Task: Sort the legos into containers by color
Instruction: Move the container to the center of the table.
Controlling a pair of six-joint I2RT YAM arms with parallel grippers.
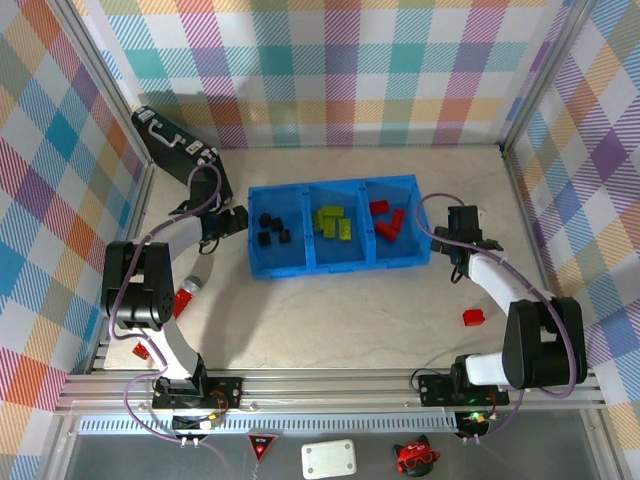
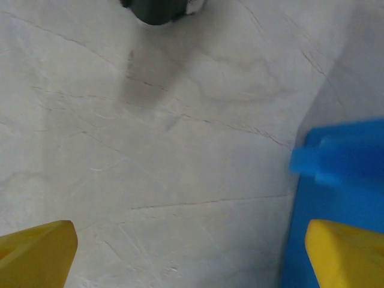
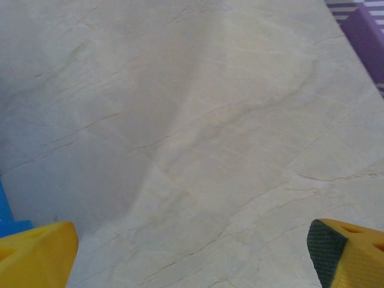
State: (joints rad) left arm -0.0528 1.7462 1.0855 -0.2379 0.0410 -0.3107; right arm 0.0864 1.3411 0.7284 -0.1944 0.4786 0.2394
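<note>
The blue three-compartment bin (image 1: 300,260) sits mid-table. Black legos (image 1: 270,228) lie in its left compartment, lime ones (image 1: 333,222) in the middle and red ones (image 1: 387,220) in the right. Loose red legos (image 1: 141,350) rest on the table at right (image 1: 473,317) and by the left arm's base. My left gripper (image 1: 232,222) (image 2: 192,258) hangs open just left of the bin (image 2: 342,180), over bare table. My right gripper (image 1: 462,225) (image 3: 192,258) is open just right of the bin (image 3: 9,222), nothing between its fingers (image 3: 36,255).
Checked walls close the table on three sides. A black object with silver fittings (image 1: 170,135) lies in the back left corner. A metal rail (image 1: 330,385) runs along the near edge. A dark round object (image 2: 159,9) sits at the top of the left wrist view.
</note>
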